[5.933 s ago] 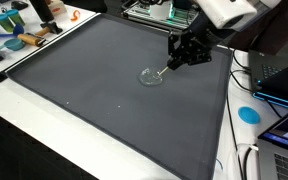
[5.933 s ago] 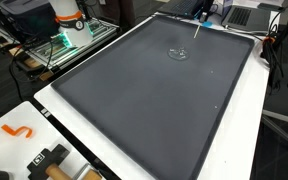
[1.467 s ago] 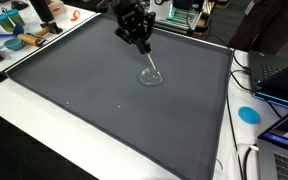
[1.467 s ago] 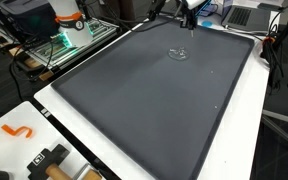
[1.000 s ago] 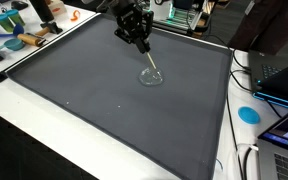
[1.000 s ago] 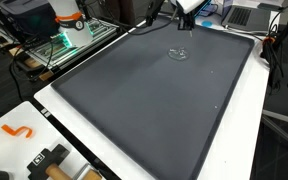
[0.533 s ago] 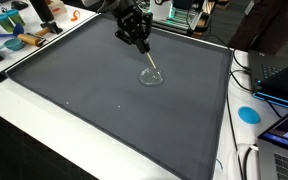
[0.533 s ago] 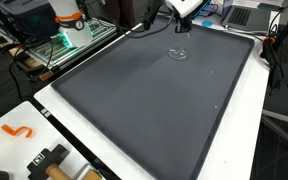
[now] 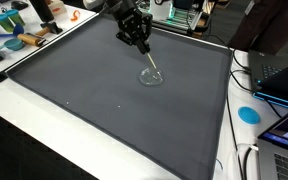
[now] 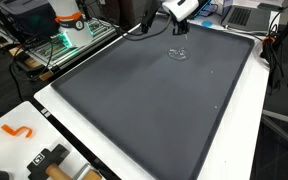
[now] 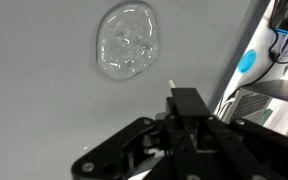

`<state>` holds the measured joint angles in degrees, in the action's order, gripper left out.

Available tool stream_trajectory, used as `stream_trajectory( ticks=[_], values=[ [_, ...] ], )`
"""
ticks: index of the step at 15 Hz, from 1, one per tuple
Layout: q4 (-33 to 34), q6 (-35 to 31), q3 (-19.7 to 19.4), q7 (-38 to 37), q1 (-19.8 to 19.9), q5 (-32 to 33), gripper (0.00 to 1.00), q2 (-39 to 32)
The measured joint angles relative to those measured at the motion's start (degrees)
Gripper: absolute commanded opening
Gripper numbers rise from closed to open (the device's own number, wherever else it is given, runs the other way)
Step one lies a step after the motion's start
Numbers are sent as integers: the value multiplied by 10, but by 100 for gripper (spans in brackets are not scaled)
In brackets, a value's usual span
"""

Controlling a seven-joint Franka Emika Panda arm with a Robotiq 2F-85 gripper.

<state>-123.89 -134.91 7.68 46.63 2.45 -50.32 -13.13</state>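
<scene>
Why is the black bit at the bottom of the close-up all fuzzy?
Wrist view: the gripper is too close to the camera, so it and its stick blur; the dish is sharper, with bright glints, and the mat looks washed-out pale. Both exterior views: the mat looks dark and evenly lit.

You have a dark grey mat (image 9: 94, 88), matt and finely textured like fabric. The dish (image 11: 127, 41) is clear, glossy and wrinkled. Your gripper (image 9: 140, 42) shows black matt casing; its rod (image 9: 151, 68) is pale and smooth. The table (image 9: 44, 130) is white and smooth.
</scene>
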Motion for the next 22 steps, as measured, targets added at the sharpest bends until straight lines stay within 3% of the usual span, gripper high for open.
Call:
stream_trajectory(
  ticks=[12, 22],
  values=[
    [-12, 3, -3, 19, -2, -12, 3, 0],
    [-12, 3, -2, 9, -29, -5, 3, 0]
  ],
)
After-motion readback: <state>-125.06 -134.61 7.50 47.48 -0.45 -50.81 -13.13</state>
